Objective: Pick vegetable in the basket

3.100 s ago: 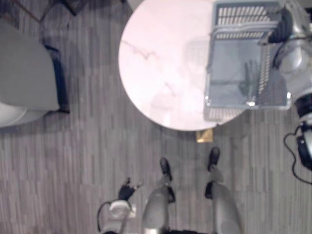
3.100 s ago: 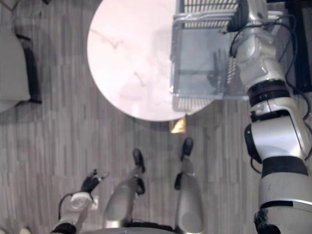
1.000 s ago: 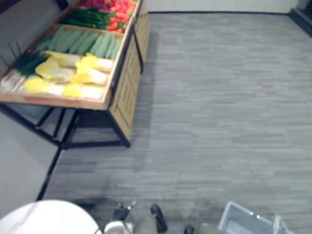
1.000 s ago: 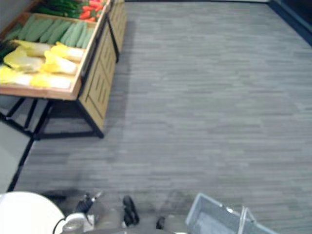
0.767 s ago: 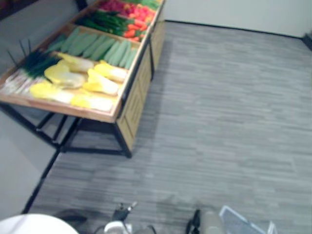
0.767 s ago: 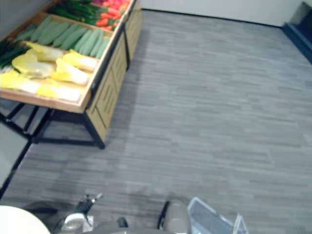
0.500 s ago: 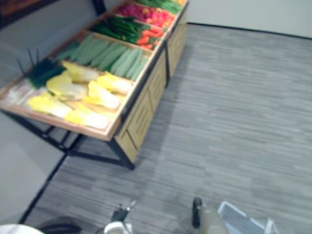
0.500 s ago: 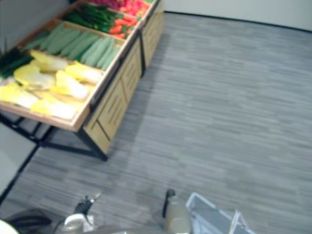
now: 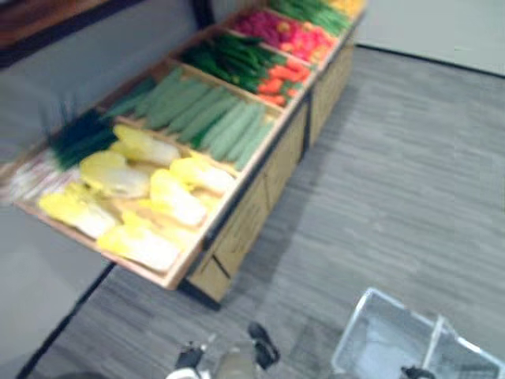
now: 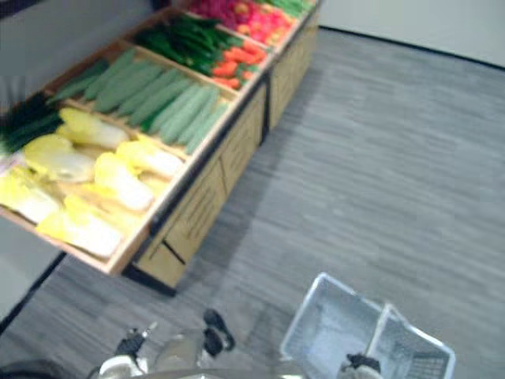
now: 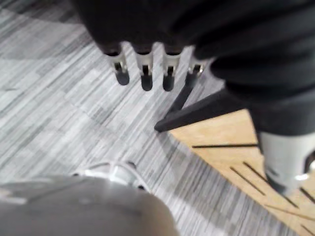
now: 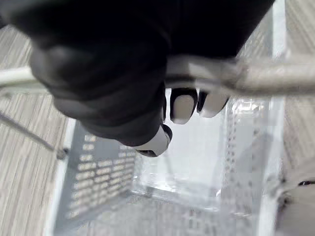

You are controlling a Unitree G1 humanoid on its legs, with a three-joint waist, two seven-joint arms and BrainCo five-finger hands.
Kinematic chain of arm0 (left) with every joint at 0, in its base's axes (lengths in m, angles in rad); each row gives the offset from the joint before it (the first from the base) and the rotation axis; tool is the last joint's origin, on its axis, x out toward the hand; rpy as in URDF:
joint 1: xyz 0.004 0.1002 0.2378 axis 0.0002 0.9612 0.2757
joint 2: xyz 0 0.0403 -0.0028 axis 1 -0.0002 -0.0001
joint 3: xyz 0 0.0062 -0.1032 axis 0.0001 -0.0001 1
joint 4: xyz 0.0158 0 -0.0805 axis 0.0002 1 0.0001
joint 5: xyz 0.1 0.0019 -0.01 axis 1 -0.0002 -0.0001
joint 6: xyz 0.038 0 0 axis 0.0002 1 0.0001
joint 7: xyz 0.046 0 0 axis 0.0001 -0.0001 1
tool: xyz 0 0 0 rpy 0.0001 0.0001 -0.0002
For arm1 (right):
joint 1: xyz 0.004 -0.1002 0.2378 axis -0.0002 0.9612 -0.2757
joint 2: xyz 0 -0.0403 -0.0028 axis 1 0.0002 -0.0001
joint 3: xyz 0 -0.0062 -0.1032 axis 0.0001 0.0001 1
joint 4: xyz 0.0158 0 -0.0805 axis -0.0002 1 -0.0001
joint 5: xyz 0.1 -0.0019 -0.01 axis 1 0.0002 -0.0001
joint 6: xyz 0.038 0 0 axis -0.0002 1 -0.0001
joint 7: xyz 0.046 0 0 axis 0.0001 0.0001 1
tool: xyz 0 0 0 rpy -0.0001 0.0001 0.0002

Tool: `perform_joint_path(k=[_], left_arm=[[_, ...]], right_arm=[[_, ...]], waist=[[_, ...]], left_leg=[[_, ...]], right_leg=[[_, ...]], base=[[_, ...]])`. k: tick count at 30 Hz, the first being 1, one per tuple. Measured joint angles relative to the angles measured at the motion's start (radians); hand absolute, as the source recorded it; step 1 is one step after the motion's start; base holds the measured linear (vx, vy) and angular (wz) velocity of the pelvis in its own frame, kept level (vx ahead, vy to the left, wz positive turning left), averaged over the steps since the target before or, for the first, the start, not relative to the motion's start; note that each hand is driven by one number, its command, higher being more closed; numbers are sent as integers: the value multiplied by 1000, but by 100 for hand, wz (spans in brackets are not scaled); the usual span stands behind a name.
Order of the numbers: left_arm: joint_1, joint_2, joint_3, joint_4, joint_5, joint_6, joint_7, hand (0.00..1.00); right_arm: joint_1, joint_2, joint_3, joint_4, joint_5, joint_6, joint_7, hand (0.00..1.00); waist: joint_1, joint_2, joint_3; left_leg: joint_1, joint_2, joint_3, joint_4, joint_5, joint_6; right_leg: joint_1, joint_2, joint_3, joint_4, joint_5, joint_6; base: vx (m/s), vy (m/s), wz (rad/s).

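Napa cabbages [image 9: 170, 197] and cucumbers [image 9: 217, 122] lie in the wooden stand [image 9: 237, 233], none picked. The grey mesh basket [image 10: 322, 312] looks empty and hangs from the right hand [image 12: 113, 83], whose fingers curl round its handle [image 12: 256, 76]. The left hand [image 11: 146, 73] hangs straight-fingered, holding nothing. Approach, grasp and drop-in all remain.

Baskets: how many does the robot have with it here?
1. The grey mesh basket hangs above the floor, right of the vegetable stand, its handle gripped by the right robot hand. Another could be hidden beyond the stand.
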Motion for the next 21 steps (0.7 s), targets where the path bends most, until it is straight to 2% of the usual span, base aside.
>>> perform_joint_path(k=[1,3,4,6,7,8,10,12,13,14,15,16,17,18,19,20,21], left_arm=[[0,15,-15,-1,-3,4,2,0],[-1,23,-26,-11,-5,4,5,0],[-8,21,-39,-15,-6,2,7,0],[-9,17,-55,-30,-7,2,7,0],[-12,16,-60,-40,-20,-1,7,0],[-18,18,-60,-39,-33,-2,7,0],[-20,17,-50,-36,-35,-1,6,0],[-5,10,35,-32,-43,-1,8,0],[10,9,91,-33,-44,-1,9,0],[28,2,176,-30,-44,1,11,0],[34,-26,204,-30,-44,3,11,0],[45,-76,247,-31,-44,1,12,0],[42,-123,270,-31,-46,2,14,0],[35,-137,289,-35,-49,1,13,0],[17,-141,307,-36,-71,3,14,0],[10,-141,311,-37,-77,4,16,0],[-2,-141,313,-38,-85,10,19,0]], right_arm=[[-25,12,0,-7,2,-13,-3,100],[-49,13,7,-15,-4,-22,-2,100],[-57,0,53,-27,-13,-25,-1,100],[-57,-8,86,-34,-15,-27,0,100],[-59,-6,91,-41,-14,-27,0,100],[-60,-4,91,-44,-14,-29,1,100],[-64,-3,88,-40,-11,-35,2,100],[-69,20,76,-42,1,-36,2,100],[-65,27,40,-32,24,-26,-28,100],[-12,33,37,-29,31,-28,-20,100],[-15,24,31,-39,43,-26,-22,100],[-3,19,9,-40,47,-19,-27,100],[9,13,2,-41,47,-16,-28,100],[12,14,0,-41,46,-14,-29,100],[11,17,-4,-40,45,-10,-28,100],[11,20,-12,-40,45,-7,-24,100],[11,25,-37,-41,45,-3,-18,100]], waist=[[-16,-19,4],[-23,-29,9],[-27,-10,20],[-25,-2,23],[-22,2,21],[-17,2,22],[0,0,21],[27,0,21],[35,-17,14],[34,-24,15],[27,4,11],[22,31,-2],[21,56,-18],[19,58,-20],[13,58,-20],[12,55,-19],[18,54,-19]], left_leg=[[23,-37,-62,-1,-12,17],[58,-62,-138,-11,-22,19],[116,-68,-244,-36,-22,14],[153,-68,-351,-53,-18,2],[166,-68,-454,-74,-17,-31],[165,-68,-517,-82,-21,-51],[172,-65,-606,-78,-43,-91],[176,-41,-696,-31,-86,-137],[163,-32,-711,7,-124,-157],[162,30,-663,40,-165,-200],[162,83,-632,36,-156,-208],[169,156,-563,1,-90,-223],[166,193,-511,-50,-29,-265],[169,206,-471,-72,-1,-261],[164,225,-341,-79,38,-235],[162,234,-251,-64,44,-223],[167,247,-81,-5,25,-214]], right_leg=[[-78,-32,49,189,44,8],[-128,-10,79,260,-1,-10],[-168,62,116,186,-71,-23],[-189,114,159,28,-97,-51],[-208,141,253,-186,-89,-40],[-212,138,317,-311,-72,-26],[-225,114,407,-447,-24,-27],[-210,82,451,-529,38,-32],[-193,65,451,-555,65,-34],[-178,58,379,-520,194,23],[-176,83,341,-499,180,1],[-175,111,295,-486,155,-26],[-169,128,240,-484,144,-45],[-163,130,214,-485,139,-53],[-143,128,156,-499,130,-68],[-132,125,128,-505,126,-74],[-123,121,98,-505,120,-84]], base=[[625,236,142],[499,38,157],[499,-49,191],[440,-158,218],[437,-272,240],[330,-268,212],[264,-294,150],[396,-539,139],[397,-707,124],[304,-610,110],[308,-581,106],[284,-480,90],[260,-432,89],[216,-413,113],[126,-287,103],[99,-258,114],[36,-125,90]])
